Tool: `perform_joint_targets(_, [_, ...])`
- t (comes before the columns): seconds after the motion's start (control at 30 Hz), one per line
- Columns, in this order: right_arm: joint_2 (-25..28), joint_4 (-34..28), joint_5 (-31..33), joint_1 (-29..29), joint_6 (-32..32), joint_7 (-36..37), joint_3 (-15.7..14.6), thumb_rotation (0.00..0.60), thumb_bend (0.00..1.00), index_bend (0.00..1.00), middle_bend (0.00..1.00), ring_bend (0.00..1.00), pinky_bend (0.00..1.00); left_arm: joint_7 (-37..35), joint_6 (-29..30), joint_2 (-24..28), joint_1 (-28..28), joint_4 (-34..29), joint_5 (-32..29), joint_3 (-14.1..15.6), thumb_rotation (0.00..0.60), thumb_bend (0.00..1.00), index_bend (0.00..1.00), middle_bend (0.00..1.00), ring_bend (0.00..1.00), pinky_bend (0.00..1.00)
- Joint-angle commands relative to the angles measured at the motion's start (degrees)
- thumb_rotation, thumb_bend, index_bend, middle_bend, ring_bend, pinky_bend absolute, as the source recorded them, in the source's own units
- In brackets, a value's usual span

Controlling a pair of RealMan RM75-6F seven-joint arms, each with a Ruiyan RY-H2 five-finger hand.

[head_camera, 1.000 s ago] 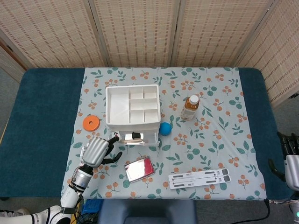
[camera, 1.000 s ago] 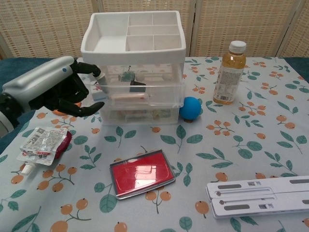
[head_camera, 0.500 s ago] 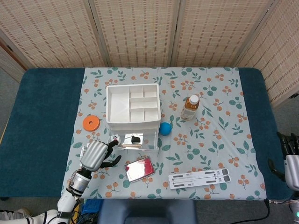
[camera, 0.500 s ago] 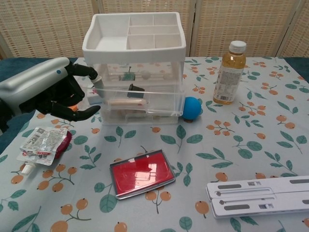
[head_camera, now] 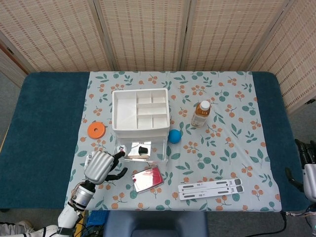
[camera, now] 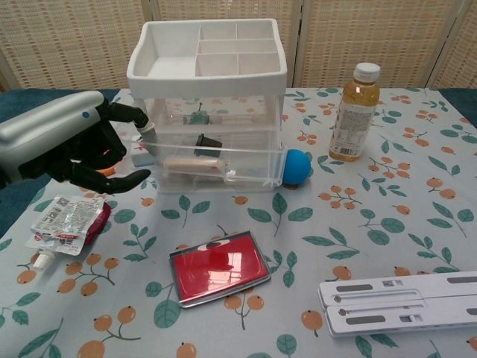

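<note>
Left hand (camera: 63, 145) gripping the left front corner of the clear drawer (camera: 212, 168), fingers (camera: 123, 113) hooked on its edge. Drawer standing part-way out of the white organizer (camera: 205, 71), near the middle of the counter (head_camera: 49, 108); a pale stick and a small dark item lying inside. Right hand (head_camera: 308, 170) idling far right of the organizer, at the counter's edge; finger state impossible to tell. Blue ball (camera: 297, 165) sitting just beside the organizer's right corner, red tin (camera: 218, 266) lying in front. Judged step: drawer pull in progress. Next move likely calling for a straight, level draw, keeping the organizer from sliding.
</note>
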Motion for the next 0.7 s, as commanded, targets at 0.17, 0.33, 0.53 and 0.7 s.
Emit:
perform_joint_targets(0.17, [2.02, -1.39, -0.72, 0.30, 0.41, 0.72, 0.65, 0.600, 0.38, 0.03, 0.14, 0.06, 0.11, 2.58, -0.83, 2.62, 0.01, -2.75, 0.64, 0.73, 0.600, 0.32, 0.23, 0.92, 1.00, 1.00])
perform_joint_targets(0.33, [4.13, -2.91, -1.22, 0.52, 1.06, -0.24, 1.32, 0.600, 0.38, 0.03, 0.14, 0.06, 0.11, 1.74, -0.87, 6.39, -0.38, -5.35, 3.14, 0.82, 0.600, 0.32, 0.23, 0.92, 1.00, 1.00])
perform_joint_targets(0.53, [6.40, -4.77, -2.05, 0.78, 1.54, -1.54, 1.69, 0.600, 0.38, 0.03, 0.14, 0.06, 0.11, -6.04, -1.83, 13.41, -4.03, -5.16, 9.43, -1.70, 0.600, 0.32, 0.32, 0.92, 1.00, 1.00])
perform_joint_targets(0.7, [6.83, -5.50, -2.51, 1.08, 1.32, -2.12, 1.60, 0.600, 0.38, 0.03, 0.14, 0.06, 0.11, -7.89, 0.39, 14.17, -7.36, 0.99, 14.55, -5.16, 0.600, 0.32, 0.35, 0.92, 1.00, 1.00])
